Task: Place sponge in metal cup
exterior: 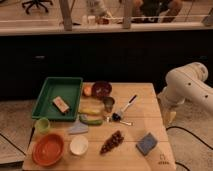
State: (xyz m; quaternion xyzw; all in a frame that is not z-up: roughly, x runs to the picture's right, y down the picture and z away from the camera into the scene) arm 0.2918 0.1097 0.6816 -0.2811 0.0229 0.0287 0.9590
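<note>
The blue sponge [146,143] lies flat near the front right corner of the wooden table [145,97]. The small metal cup [108,104] stands upright near the table's middle, just in front of a purple bowl [101,89]. My gripper [169,118] hangs at the end of the white arm [187,85], just off the table's right edge. It is behind and to the right of the sponge, well right of the cup, and holds nothing that I can see.
A green tray [50,85] holding a small block sits back left. An orange bowl [48,148], white bowl [78,145] and green cup [42,125] stand front left. A black-handled utensil [125,109] and a brown cluster [112,142] lie between cup and sponge.
</note>
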